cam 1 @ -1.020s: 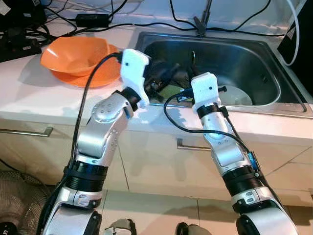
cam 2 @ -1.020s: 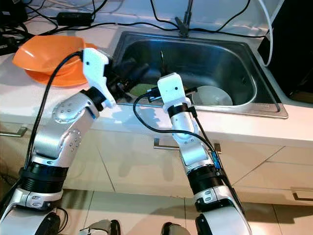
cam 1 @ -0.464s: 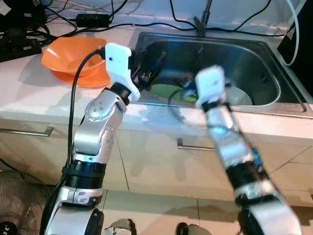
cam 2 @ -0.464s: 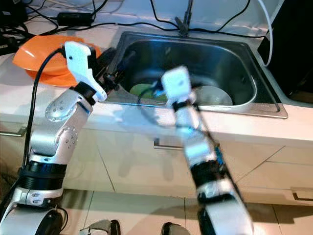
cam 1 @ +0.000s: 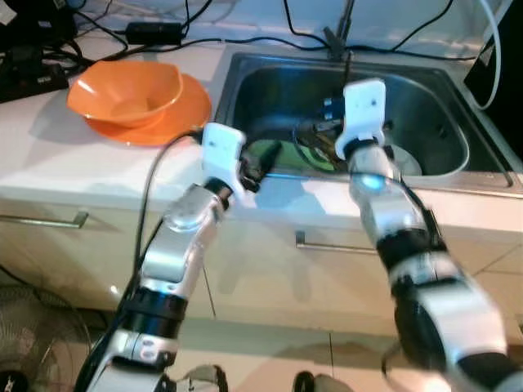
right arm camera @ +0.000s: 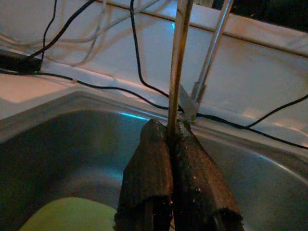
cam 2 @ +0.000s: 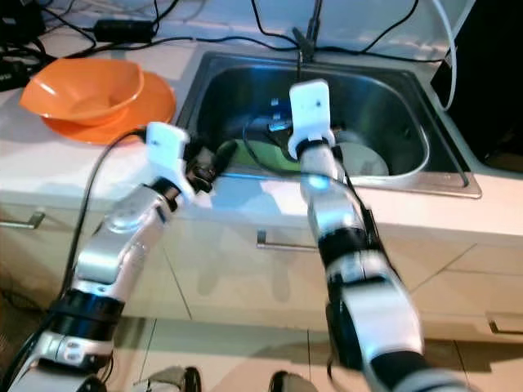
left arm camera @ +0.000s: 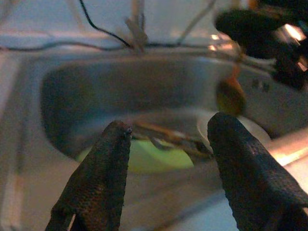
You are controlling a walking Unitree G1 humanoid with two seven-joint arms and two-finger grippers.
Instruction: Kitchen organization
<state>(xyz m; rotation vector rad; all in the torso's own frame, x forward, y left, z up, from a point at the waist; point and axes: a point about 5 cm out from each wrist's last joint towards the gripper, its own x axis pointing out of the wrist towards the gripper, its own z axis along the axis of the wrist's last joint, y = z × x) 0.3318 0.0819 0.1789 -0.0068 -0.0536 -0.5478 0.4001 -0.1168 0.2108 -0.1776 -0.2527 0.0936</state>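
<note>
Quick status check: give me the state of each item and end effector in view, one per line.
Right end effector: shut on a thin utensil handle, above the sink.
Left end effector: open, holding nothing, at the sink's front edge.
Green plate: lying in the sink.
White plate: lying in the sink.
Orange bowl: upright, stacked on an orange plate on the counter.

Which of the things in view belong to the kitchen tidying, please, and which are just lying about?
In the job: sink, green plate, white plate, orange bowl, orange plate, the thin utensil pinched in the right gripper, and the open left gripper.

Lying about: cables, cupboard handle.
</note>
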